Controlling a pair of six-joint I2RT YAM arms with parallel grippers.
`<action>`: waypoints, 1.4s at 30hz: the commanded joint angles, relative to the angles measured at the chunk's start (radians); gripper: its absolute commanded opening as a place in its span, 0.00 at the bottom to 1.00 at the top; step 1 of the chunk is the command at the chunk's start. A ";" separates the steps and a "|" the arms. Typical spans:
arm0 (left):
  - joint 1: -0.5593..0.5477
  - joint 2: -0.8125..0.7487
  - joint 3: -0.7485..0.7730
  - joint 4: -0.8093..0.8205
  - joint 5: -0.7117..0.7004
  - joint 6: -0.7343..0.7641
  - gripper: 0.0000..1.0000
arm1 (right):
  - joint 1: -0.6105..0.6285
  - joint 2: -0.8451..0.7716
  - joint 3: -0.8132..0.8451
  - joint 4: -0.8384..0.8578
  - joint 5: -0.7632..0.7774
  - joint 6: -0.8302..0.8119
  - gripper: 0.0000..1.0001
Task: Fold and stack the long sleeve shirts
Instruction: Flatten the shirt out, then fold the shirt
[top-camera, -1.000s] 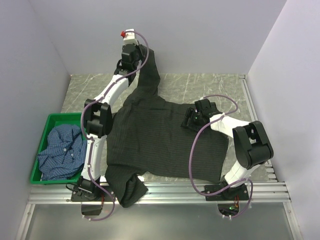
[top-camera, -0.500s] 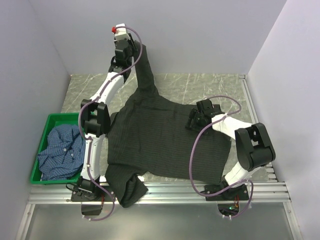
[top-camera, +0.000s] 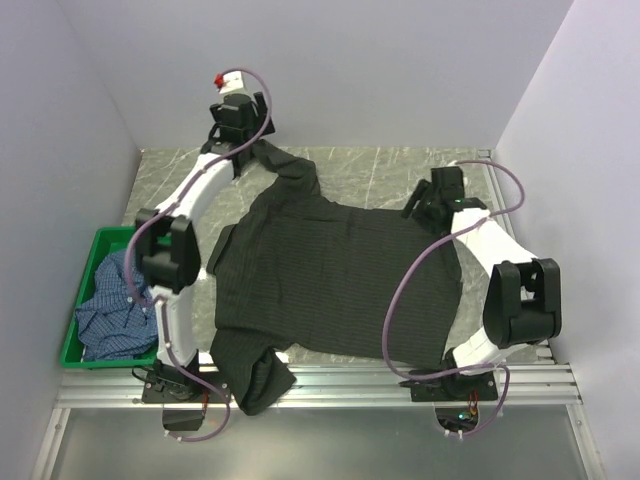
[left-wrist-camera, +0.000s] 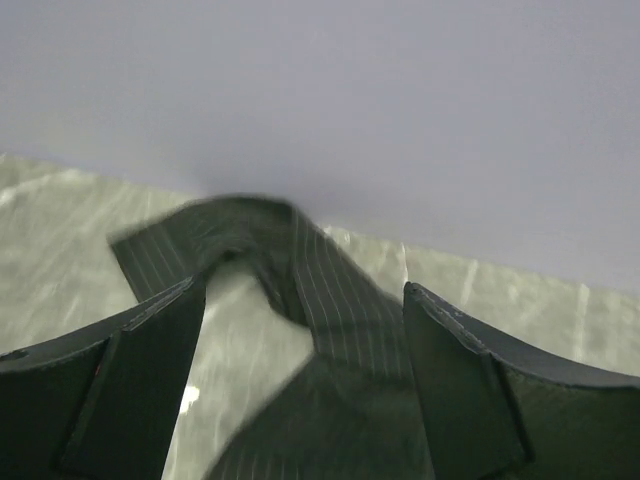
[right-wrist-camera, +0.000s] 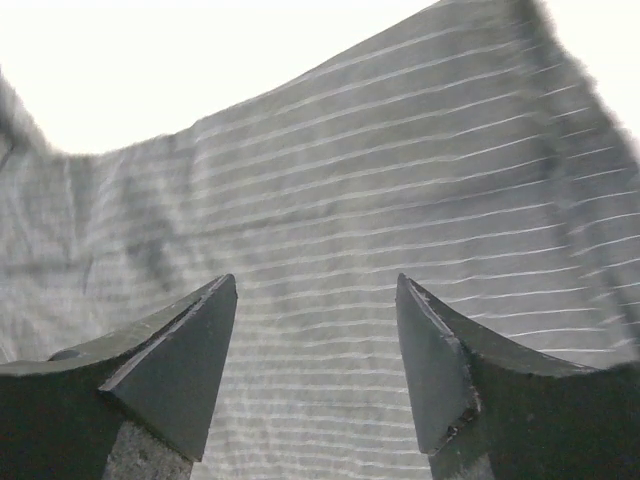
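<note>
**Both grippers open over the black shirt**

The black pinstriped shirt (top-camera: 330, 280) lies spread flat across the middle of the table (top-camera: 400, 170). One sleeve (top-camera: 290, 165) is bunched near the far edge, and the other hangs over the near edge. The left gripper (left-wrist-camera: 302, 290) hovers by the far edge above the bunched sleeve, jaws wide and holding nothing. The right gripper (right-wrist-camera: 315, 285) hangs over the shirt's far right part, jaws apart and also empty. The blue checked shirt (top-camera: 110, 300) sits crumpled in the green crate (top-camera: 72, 340) at the near left corner.
</note>
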 joint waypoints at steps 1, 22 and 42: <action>-0.001 -0.193 -0.121 -0.060 0.043 -0.080 0.86 | -0.063 0.019 0.047 0.006 -0.016 0.014 0.71; 0.044 -0.101 -0.447 -0.216 0.117 -0.345 0.58 | -0.174 0.308 0.122 0.147 -0.139 0.116 0.57; 0.151 -0.105 -0.671 -0.280 0.048 -0.540 0.19 | -0.269 0.434 0.202 0.060 -0.122 0.147 0.57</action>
